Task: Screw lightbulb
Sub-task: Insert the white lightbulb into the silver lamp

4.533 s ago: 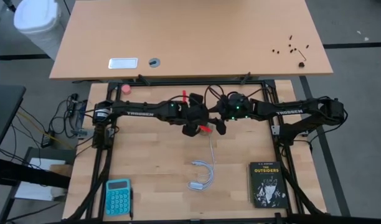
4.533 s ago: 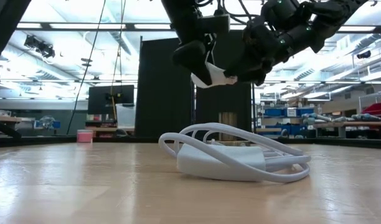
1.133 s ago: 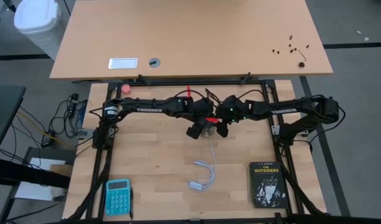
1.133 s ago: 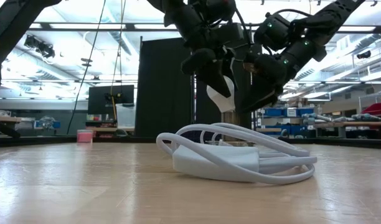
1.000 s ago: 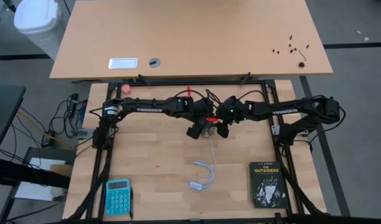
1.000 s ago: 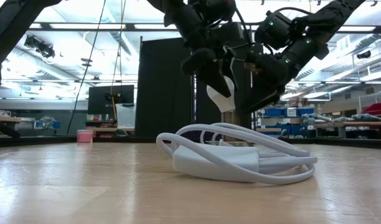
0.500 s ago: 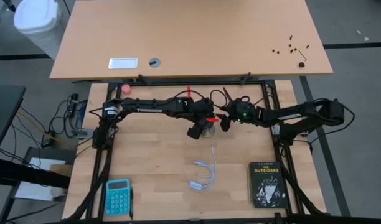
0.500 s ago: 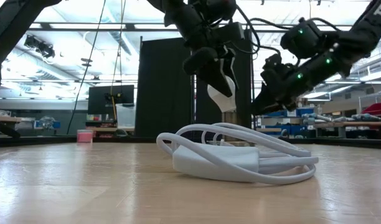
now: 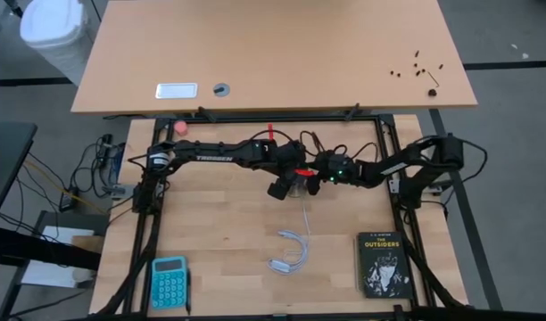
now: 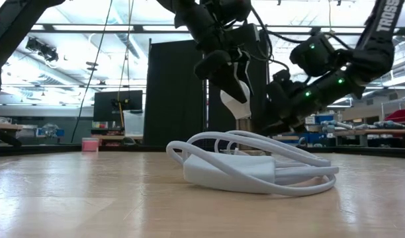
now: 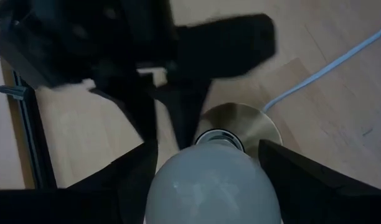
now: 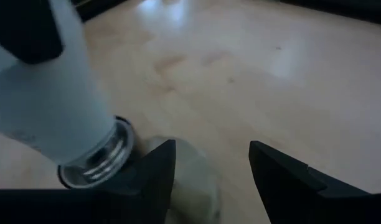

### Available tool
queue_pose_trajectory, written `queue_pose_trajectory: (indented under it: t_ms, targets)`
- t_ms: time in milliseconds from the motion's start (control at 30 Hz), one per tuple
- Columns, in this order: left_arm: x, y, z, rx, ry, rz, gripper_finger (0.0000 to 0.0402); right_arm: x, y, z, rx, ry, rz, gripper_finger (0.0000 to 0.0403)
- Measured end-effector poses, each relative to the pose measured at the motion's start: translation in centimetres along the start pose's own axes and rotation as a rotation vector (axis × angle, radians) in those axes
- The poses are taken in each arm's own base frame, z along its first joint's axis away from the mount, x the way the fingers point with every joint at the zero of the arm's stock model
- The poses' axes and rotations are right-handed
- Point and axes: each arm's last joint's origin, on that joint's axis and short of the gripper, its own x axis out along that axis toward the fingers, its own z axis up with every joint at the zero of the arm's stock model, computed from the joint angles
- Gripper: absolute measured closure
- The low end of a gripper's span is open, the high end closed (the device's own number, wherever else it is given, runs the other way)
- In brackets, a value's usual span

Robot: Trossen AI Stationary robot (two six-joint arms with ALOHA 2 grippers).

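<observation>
— What has changed since half a second ago?

— The right gripper point(image 12: 212, 152), which had drawn away from the socket disc point(image 11: 253, 124), is back in beside it. The left arm has not shifted.

— Where is the lightbulb point(image 11: 212, 190)?

— Directly above the socket, tilted, its grey screw base pointing down at the brass disc's centre. Whether the threads have entered cannot be told.

— Who has it?

— The left gripper point(image 9: 285, 185). Its fingers are spread wide around the white globe, one on each side, clamping it.

— And the right claw?

— Low at the socket's rim, partly open. Its two fingers stand apart with bare wood between them, and the disc's edge sits just beside one finger. No grip on anything is visible; whether it touches the disc cannot be told.

— What else is on the table point(image 9: 219, 232)?

— A white cord point(image 10: 255, 173) runs from the socket to a loose coil on the side away from the arms' mounts. A dark book point(image 9: 381, 263) and a teal calculator point(image 9: 169, 281) lie well apart from the socket, beyond the coil, at opposite corners.
</observation>
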Motion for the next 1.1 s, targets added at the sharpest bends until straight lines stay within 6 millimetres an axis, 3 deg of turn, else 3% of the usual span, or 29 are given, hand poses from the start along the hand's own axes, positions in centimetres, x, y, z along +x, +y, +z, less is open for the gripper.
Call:
queue_pose_trajectory:
  t_ms: [267, 700, 867, 1100]
  targets:
    - [-0.2, -0.3, 0.0, 0.001, 0.008, -0.031, 0.0126, 2.3, 1.9, 0.2, -0.018, -0.012, 0.040, 0.0188]
    - [-0.1, -0.6, 0.2, 0.015, 0.011, -0.022, 0.0126, -1.3, 0.9, -1.3, -0.053, 0.038, 0.108, 0.0190]
    - [-0.1, -0.6, 0.2, 0.014, 0.011, -0.022, 0.0126, -1.0, 1.1, -0.9, -0.061, 0.015, 0.111, 0.0190]
    - [0.1, -0.7, 0.2, 0.007, 0.010, -0.032, 0.0126, 1.0, 3.0, 0.4, -0.110, -0.019, 0.191, 0.0190]
